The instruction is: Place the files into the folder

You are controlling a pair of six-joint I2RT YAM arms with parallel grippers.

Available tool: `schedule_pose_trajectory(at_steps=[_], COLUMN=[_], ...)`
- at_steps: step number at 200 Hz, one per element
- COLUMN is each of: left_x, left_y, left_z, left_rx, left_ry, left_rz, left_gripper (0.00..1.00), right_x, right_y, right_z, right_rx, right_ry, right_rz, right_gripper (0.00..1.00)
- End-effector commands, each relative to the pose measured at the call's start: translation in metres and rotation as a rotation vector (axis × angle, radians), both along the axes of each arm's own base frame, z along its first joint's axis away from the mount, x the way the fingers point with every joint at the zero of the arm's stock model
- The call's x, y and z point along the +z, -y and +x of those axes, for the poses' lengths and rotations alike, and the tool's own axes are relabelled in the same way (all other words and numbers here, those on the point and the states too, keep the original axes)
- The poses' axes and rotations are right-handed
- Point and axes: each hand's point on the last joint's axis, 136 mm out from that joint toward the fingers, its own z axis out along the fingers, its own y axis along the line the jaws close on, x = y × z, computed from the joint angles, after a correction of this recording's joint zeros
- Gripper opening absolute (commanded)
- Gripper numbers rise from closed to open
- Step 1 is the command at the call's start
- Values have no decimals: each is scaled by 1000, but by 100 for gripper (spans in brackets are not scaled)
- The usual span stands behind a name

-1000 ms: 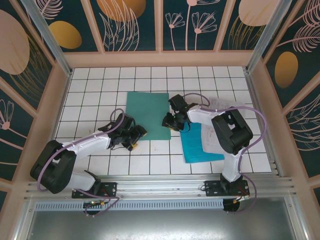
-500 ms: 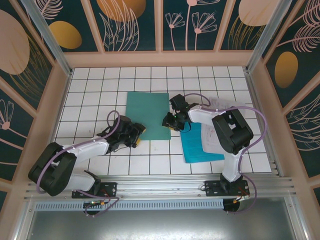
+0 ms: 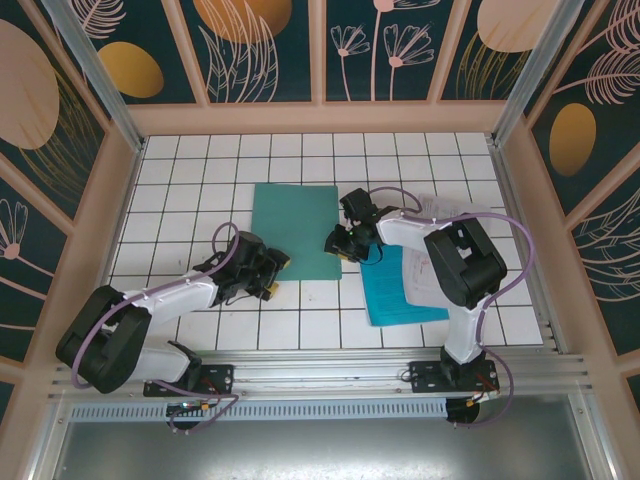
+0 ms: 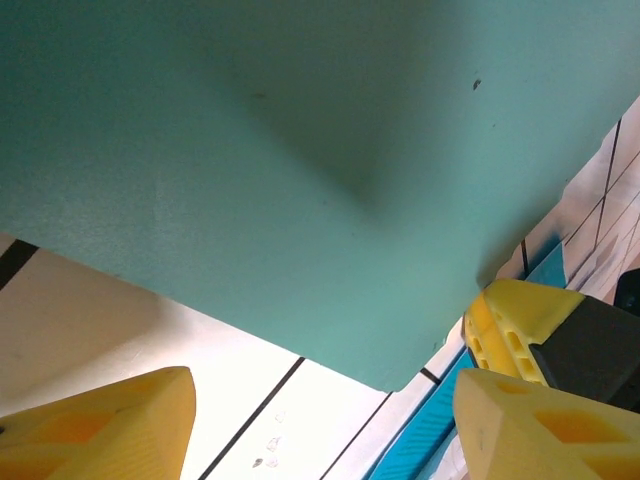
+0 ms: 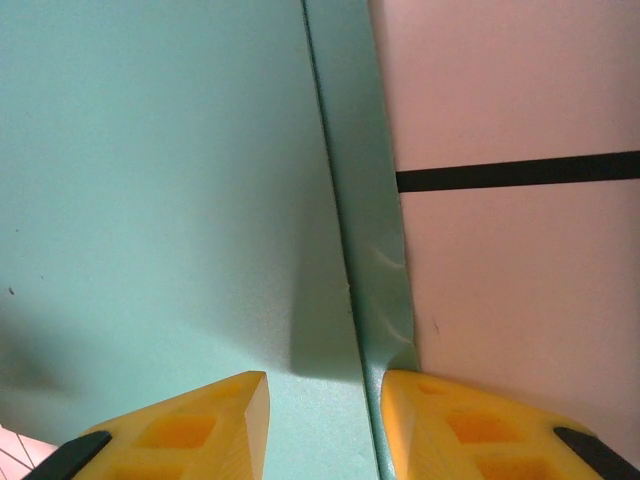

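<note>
Though printed, text on files (image 3: 430, 204) illegible.

Top external: hanging high above and behind the arm bases, facing down and forward, taking in the whole tiled bench (image 3: 180, 170), both arms and the surrounding walls from well away. Left wrist: riding behind the left tool (image 4: 320, 395), pointing low and very near over a corner of the folder (image 4: 250, 150), also catching a strip of cyan sheet (image 4: 415, 445) and the other arm's yellow fingertip (image 4: 510, 320). Right wrist: riding behind the right tool (image 5: 325, 415), looking closely down at the folder's edge beside a white tile (image 5: 520, 100). All three are sharing the folder's right edge.
</note>
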Motion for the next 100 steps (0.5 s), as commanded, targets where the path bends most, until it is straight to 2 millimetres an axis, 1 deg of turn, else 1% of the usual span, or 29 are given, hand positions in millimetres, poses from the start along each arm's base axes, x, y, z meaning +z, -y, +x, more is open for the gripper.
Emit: schedule_pose_trajectory(at_steps=[1, 23, 38, 66, 100], left_x=[-5, -5, -2, 4, 10], left_y=[0, 3, 8, 12, 17], left_z=[4, 13, 19, 29, 34], left_rx=[25, 42, 43, 44, 46], left_ry=[-7, 28, 49, 87, 116], left_rz=[11, -6, -28, -35, -70], left_gripper=[69, 67, 64, 60, 54], right_x=[-38, -38, -38, -39, -40], right_y=[23, 23, 23, 22, 21], right_z=[-24, -24, -24, -24, -23], right_rx=[-12, -9, -8, -3, 1], right_ry=[-110, -112, -113, -116, -121], right_rz=[-109, -109, -108, -104, -96], right_gripper=[39, 39, 39, 39, 39])
